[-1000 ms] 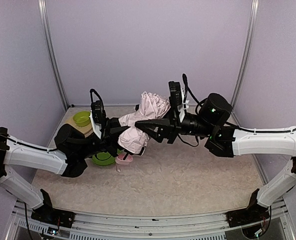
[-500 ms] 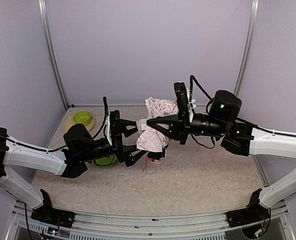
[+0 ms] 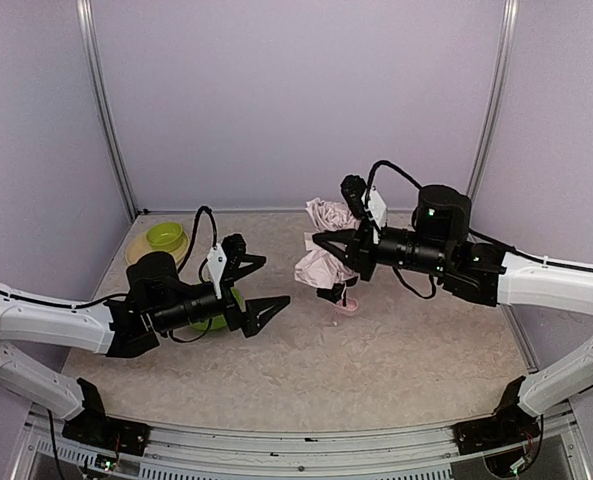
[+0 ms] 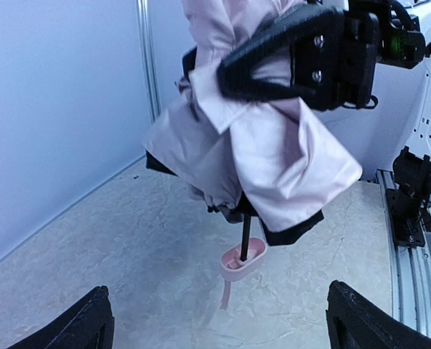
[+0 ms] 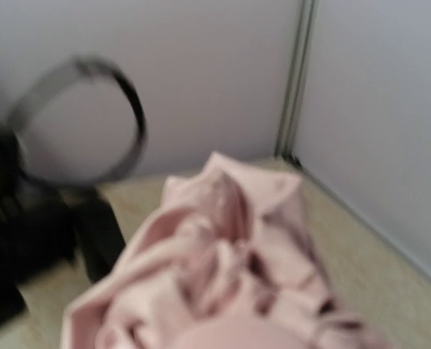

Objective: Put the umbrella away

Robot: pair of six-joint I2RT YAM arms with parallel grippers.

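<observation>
Top external view: my right gripper (image 3: 322, 250) is pinched on the bunched pink fabric of the umbrella (image 3: 311, 270), holding it upright right of centre, with its black shaft pointing down and its small handle (image 3: 347, 304) low by the table (image 3: 376, 380). My left gripper (image 3: 274, 281) hangs with fingers spread wide, holding nothing, left of the umbrella and apart from it.

Just behind the left claw (image 3: 268, 282), by its wrist and half hidden, a green dish (image 3: 208, 323). Well apart from the claw, toward the far left corner, a lime bowl (image 3: 164, 237) resting on a pale yellow plate (image 3: 136, 252). Beneath the claw, a beige speckled tabletop (image 3: 376, 370), closed in by lilac walls (image 3: 296, 90) and grey metal posts (image 3: 104, 110).
</observation>
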